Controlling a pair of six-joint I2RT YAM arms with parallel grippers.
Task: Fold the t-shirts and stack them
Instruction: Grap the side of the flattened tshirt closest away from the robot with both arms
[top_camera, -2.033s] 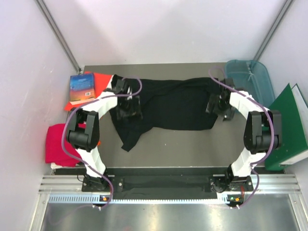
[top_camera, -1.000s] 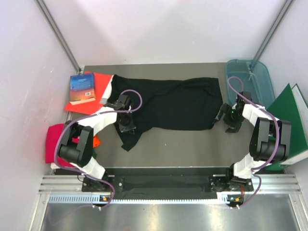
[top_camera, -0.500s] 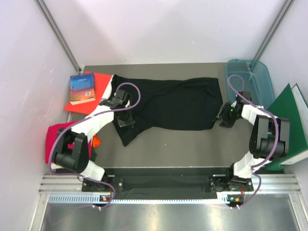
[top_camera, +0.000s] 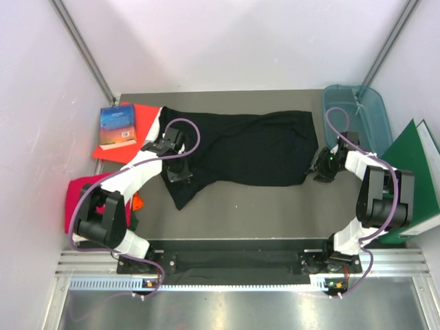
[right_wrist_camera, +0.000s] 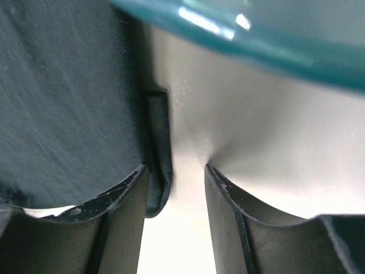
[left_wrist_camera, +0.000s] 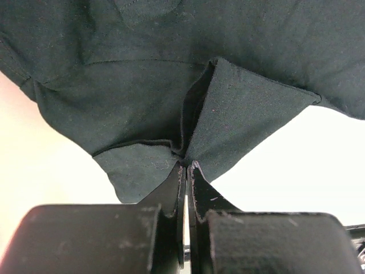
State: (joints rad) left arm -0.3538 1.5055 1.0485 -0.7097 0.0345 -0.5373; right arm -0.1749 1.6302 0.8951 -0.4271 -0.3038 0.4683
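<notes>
1. The black t-shirt (top_camera: pixel 240 148) is lying spread across the far half of the surface (top_camera: pixel 275 206). Its right edge is stopping just short of the teal bin (top_camera: pixel 357 113), and its left corner is sitting just beside the red sheet (top_camera: pixel 141 130) that is carrying the blue book (top_camera: pixel 115 126).
2. A bare band of surface is running between the shirt's near edge and my two bases. Walls are closing in the left, far and right sides.
3. My left arm is reaching forward with its elbow out over the left edge and its wrist turned rightward. My left tool (left_wrist_camera: pixel 187 165) is pinching tight on a ridge of the black cloth.
4. My right arm is folding its elbow out toward the green binder (top_camera: pixel 412 179), with the forearm pointing left. My right tool (right_wrist_camera: pixel 175 171) is sitting low at the shirt's right edge, its jaws standing narrowly apart. The hem is lying against one finger and is not clamped.
5. I am counting two shirts. The crimson-pink t-shirt (top_camera: pixel 77 203) is lying folded at the surface's left edge, partly under my left elbow. I am also counting one bin, one binder, one book and one sheet.
</notes>
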